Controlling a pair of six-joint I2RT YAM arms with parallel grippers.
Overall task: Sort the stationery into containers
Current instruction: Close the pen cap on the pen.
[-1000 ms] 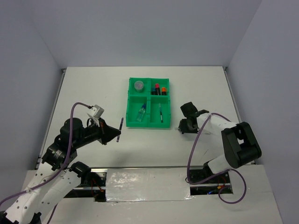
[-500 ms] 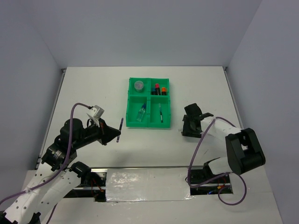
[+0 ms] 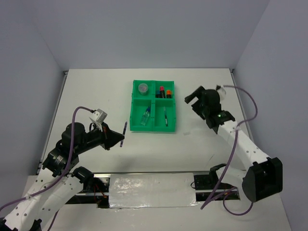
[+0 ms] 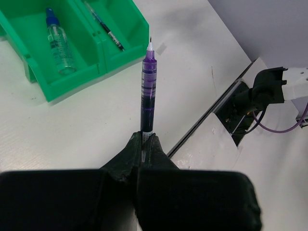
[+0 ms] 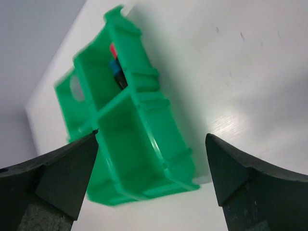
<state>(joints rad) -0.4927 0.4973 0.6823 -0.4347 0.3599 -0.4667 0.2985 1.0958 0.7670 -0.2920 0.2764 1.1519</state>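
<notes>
We see the tray on the tabletop, approx mid-width and nearer the far edge than the near one. Its four compts hold: disc far-left, markers far-right, bottle near-left, thin pen near-right. From the L wrist cam we get the bottle lying along its compt, blue cap at the far end, and the thin pen in the compt beside it. The R wrist cam gives us the tray blurred, w/ a red and a blue cap of the markers showing in one compt.

One item is outside the tray: a purple pen, just off the tray's near-left corner, not touching it. The L tool is clamped on its back end; in the wrist view the purple pen sticks straight out from the closed fingers, tip pointing away.

The R tool is near the tray's far-right corner, apart from it. Its jaws stand wide w/ nothing between them; in its own cam the two fingers frame the tray.
</notes>
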